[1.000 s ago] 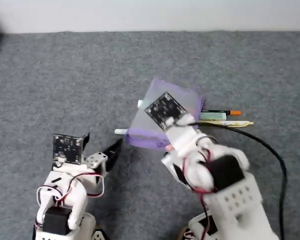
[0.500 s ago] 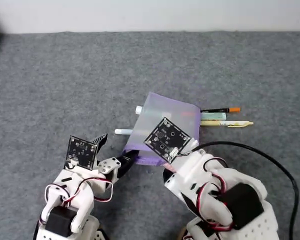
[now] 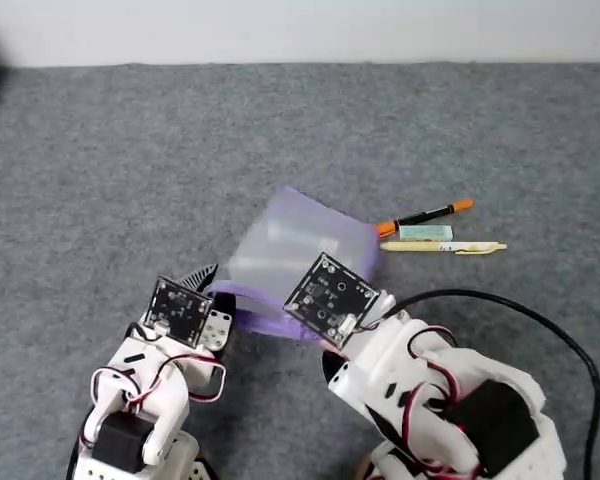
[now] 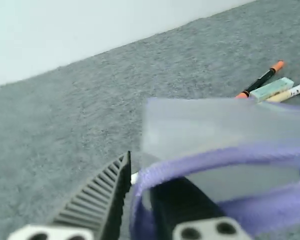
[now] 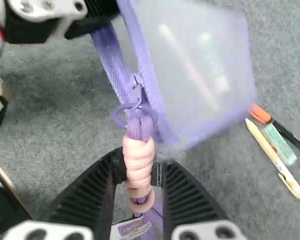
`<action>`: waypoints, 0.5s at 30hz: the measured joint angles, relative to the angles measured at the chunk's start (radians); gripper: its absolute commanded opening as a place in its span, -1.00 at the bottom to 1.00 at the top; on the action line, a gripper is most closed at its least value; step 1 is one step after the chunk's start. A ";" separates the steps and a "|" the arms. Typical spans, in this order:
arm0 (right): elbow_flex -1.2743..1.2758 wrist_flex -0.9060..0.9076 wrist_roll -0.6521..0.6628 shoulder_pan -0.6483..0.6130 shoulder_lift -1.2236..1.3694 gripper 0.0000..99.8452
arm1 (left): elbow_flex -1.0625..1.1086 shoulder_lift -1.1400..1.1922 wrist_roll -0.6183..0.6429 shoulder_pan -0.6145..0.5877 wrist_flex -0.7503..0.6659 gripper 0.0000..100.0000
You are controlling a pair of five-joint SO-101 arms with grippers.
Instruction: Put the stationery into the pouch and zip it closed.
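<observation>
A translucent purple pouch hangs tilted between both grippers. My left gripper is shut on the pouch's purple rim at its left end, seen from above as the left gripper. My right gripper is shut on the pink zipper pull, which hangs from the slider. A white pen and a pale green item show through the pouch wall. An orange-capped pen, a green eraser and a yellow pen lie on the carpet to the pouch's right.
Grey carpet covers the table up to a white wall at the back. The right arm's black cable loops over the carpet at the right. Open carpet lies left of and behind the pouch.
The left gripper has moved right and shut on the pouch's left end. The right arm has drawn back, pulling the pouch nearer and tilting it up. The orange-capped pen has turned slightly.
</observation>
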 measured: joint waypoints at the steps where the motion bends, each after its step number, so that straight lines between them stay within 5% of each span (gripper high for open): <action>1: 0.000 0.000 0.000 0.023 0.000 -0.99 | 0.000 0.000 -0.014 0.000 0.000 -0.98; 15: 0.025 0.000 0.003 0.221 0.000 -0.99 | -0.058 0.000 -0.071 -0.118 0.109 -0.98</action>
